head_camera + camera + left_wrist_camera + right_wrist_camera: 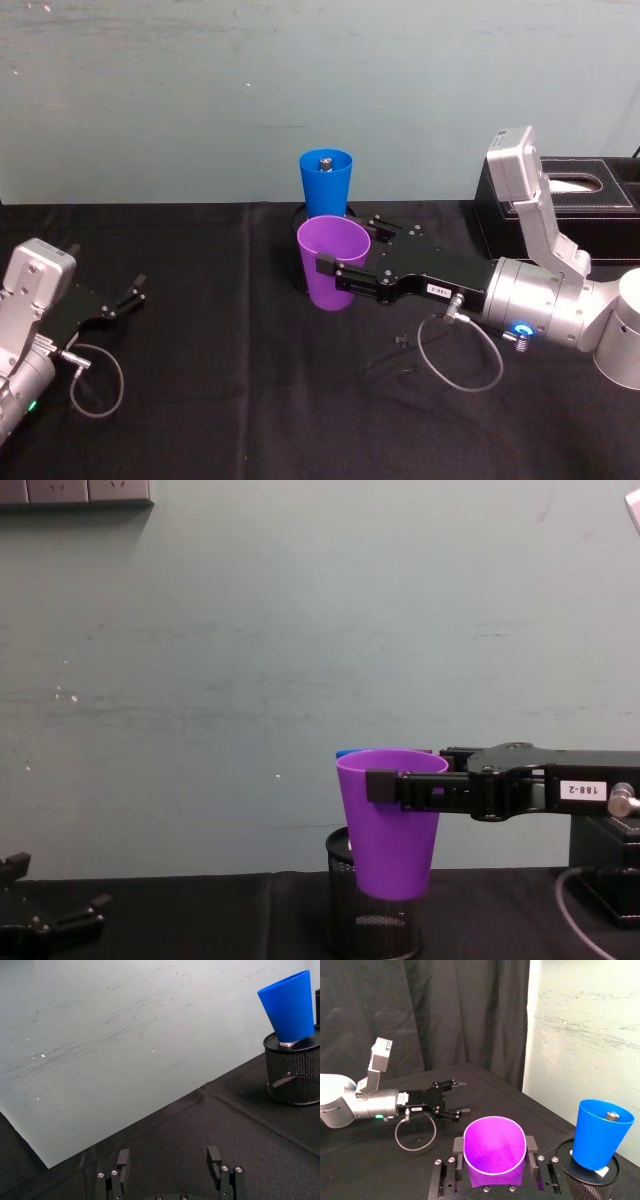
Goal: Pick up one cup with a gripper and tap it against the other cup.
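My right gripper point(347, 243) is shut on the purple cup point(333, 265), one finger on each side below the rim. It holds the cup upright above the black cloth, as the chest view shows for the cup point(388, 830). The blue cup point(326, 185) stands just behind it on a black mesh holder point(292, 1075). In the right wrist view a gap separates the purple cup point(495, 1152) from the blue cup point(600, 1135). My left gripper point(130, 297) rests open and empty at the table's left, its fingers point(123, 1157) spread apart.
A black tissue box point(570, 200) stands at the back right beside the right arm. A small dark object point(324, 162) sits inside the blue cup. A pale wall runs behind the table. The black cloth point(220, 380) between the arms is bare except for the mesh holder with the blue cup.
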### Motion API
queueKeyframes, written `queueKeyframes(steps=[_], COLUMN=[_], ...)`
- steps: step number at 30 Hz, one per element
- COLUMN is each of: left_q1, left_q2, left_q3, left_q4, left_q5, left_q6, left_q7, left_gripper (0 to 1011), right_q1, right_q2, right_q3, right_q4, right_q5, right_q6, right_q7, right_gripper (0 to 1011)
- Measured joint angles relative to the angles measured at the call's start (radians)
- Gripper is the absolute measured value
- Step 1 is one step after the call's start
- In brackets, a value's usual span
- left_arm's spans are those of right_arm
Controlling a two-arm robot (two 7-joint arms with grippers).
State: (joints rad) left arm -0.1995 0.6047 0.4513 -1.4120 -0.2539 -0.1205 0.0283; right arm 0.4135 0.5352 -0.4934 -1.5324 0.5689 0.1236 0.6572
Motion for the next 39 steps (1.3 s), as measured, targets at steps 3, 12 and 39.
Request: queueKeyframes(steps=[3,12,39], left_q1=[0.000,0.000,0.000], left_q2=[0.000,0.000,0.000], left_q3=[0.000,0.000,0.000], left_q4=[0.000,0.000,0.000], left_q5=[0.000,0.000,0.000], left_q6=[0.000,0.000,0.000], left_q7=[0.000,0.000,0.000], left_gripper=[1000,1000,1000], right_q1=[0.001,0.039,0.144], right_q2=[0.001,-0.019,-0.139], right_q3=[-0.004,-0.037,-0.044], right_q4=[0.000,0.051,0.261], right_q5=[0.001,-0.002,-0.024], right_q6=[0.000,0.004,-0.016], right_q7=[0.000,-0.029,-0.095], right_gripper=[726,726,726])
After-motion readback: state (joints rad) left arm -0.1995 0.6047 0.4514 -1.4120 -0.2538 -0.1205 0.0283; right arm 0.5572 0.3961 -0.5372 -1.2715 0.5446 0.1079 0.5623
